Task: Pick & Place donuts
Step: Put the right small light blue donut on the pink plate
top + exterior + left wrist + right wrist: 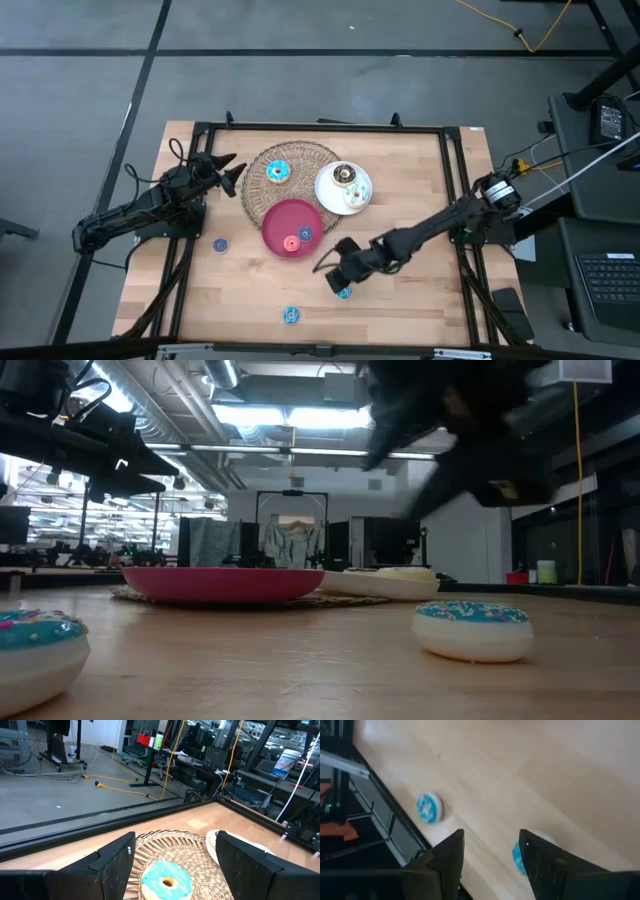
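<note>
Robotics lab or workshop. Bare concrete floor (300,60), exposed ceiling ducts and strip lights (290,415), yellow cables (125,787) trailing across floor, equipment stands, laptop (610,275) beside wooden table's (400,300) right edge.

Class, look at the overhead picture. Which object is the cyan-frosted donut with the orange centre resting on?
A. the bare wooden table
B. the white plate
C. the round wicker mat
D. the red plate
C. In the high view the cyan donut lies directly on the wicker mat, apart from the white plate and the red plate.
</note>
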`<state>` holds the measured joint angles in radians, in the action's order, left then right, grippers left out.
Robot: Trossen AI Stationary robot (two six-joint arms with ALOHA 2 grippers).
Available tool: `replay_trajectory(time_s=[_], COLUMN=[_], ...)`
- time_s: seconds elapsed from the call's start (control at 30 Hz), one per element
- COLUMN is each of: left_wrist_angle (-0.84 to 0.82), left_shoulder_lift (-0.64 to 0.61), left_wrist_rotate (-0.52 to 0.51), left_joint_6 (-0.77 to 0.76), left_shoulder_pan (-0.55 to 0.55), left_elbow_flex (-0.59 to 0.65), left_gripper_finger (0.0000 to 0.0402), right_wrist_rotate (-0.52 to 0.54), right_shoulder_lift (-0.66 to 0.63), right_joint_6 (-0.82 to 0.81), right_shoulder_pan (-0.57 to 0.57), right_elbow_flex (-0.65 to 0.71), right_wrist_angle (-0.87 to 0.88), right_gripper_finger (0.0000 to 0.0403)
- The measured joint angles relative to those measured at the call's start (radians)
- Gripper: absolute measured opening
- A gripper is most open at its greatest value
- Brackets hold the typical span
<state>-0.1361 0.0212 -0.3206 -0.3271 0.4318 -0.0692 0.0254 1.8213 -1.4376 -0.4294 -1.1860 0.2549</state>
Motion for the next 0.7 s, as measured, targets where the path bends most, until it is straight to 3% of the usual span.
replay_trajectory(time_s=[0.7], left_wrist_angle=[0.004], left_shoulder_lift=[0.0], left_wrist_rotate=[0.0], left_joint_6=[0.0], left_shoulder_pan=[0.0], left_elbow_flex=[0.0], left_gripper_finger=[0.0267], right_wrist_rotate=[0.028], right_shoulder_lift=[0.008], right_joint_6=[-0.026], right_shoulder_pan=[-0.078], right_elbow_flex=[0.164], right_wrist_angle=[-0.087], right_gripper_finger=[0.0191])
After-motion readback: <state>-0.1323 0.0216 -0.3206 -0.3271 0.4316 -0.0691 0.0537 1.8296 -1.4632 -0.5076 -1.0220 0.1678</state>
